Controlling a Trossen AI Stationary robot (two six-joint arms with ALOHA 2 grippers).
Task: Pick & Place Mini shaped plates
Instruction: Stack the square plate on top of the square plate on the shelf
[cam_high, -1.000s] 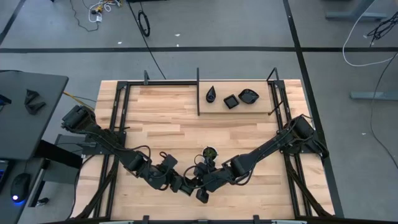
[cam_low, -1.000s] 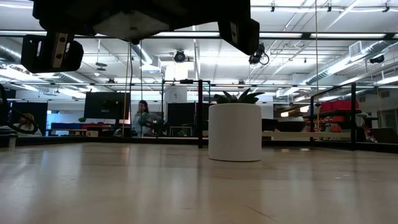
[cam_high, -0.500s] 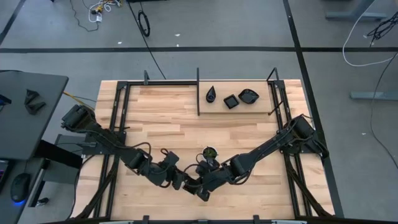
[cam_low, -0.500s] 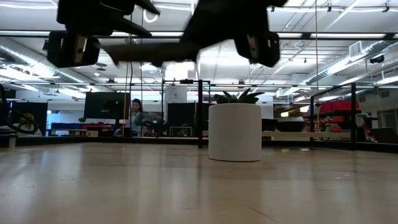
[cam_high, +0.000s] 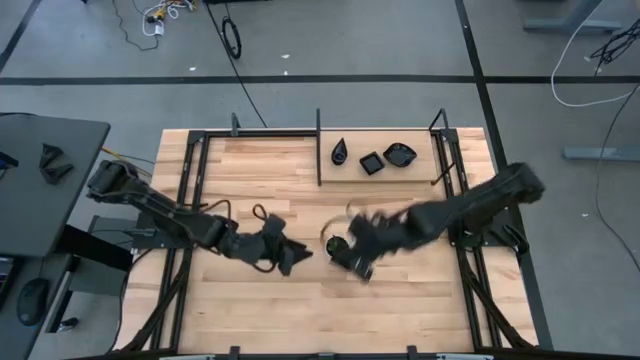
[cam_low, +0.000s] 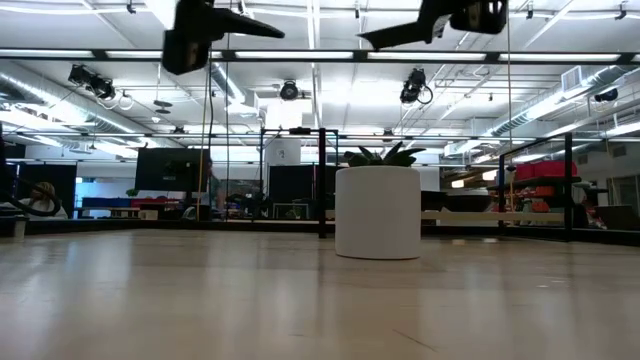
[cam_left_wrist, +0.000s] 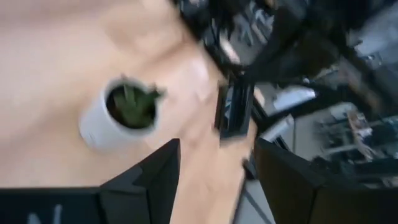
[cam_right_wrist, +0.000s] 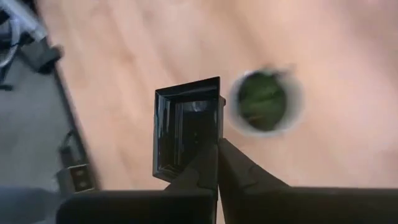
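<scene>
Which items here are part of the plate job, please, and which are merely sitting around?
Job:
square plate, held edge-on by the shut right gripper
teardrop plate, square plate and leaf plate at the far edge
open left gripper

Lying about:
white plant pot

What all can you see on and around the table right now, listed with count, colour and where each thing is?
mini shaped plates: three, black, in a row at the table's far edge
square plate: one, black, pinched at its edge by the right gripper
plant pot: one, white, green inside, mid-table
table: one, light wood
left gripper: dark, fingers open, empty, left of the plant pot
right gripper: dark, shut on the square plate, beside the plant pot
</scene>
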